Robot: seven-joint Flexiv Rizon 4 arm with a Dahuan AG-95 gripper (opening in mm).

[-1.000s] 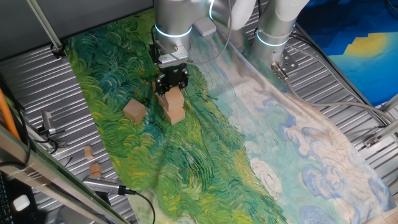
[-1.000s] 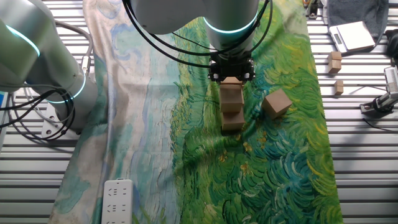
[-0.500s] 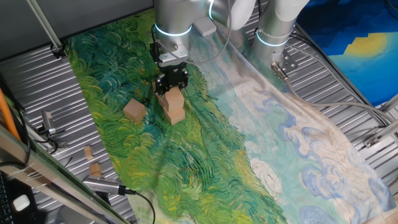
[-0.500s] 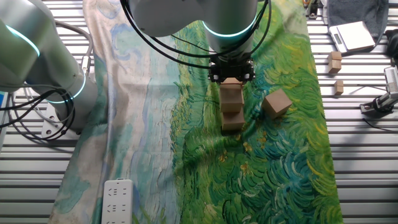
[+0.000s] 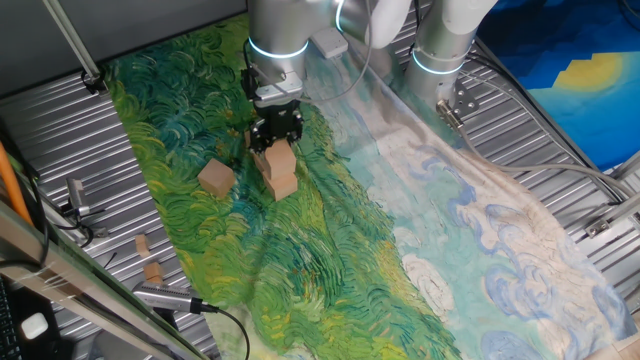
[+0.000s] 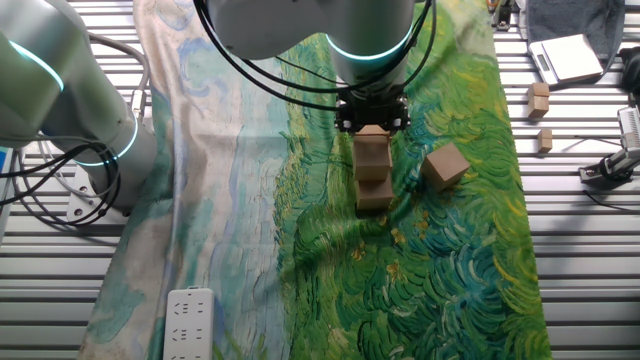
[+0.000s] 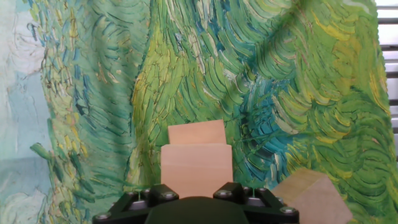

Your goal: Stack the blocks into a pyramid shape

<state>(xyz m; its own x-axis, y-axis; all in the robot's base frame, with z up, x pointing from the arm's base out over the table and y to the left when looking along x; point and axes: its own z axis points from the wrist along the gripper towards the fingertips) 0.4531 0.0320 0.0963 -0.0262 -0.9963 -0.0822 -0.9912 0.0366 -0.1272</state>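
Gripper (image 6: pixel 371 124) sits directly over the stack of blocks (image 6: pixel 373 170), jaws either side of the top block (image 5: pixel 279 156) (whether they clamp it cannot be told). A separate block (image 5: pixel 216 177) lies tilted beside the stack on the green painted cloth (image 5: pixel 330 260) covering the desk.

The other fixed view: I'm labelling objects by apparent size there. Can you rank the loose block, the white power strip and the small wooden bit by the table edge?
1. White power strip, though it lies nearer the camera.
2. Loose block.
3. Small wooden bit.
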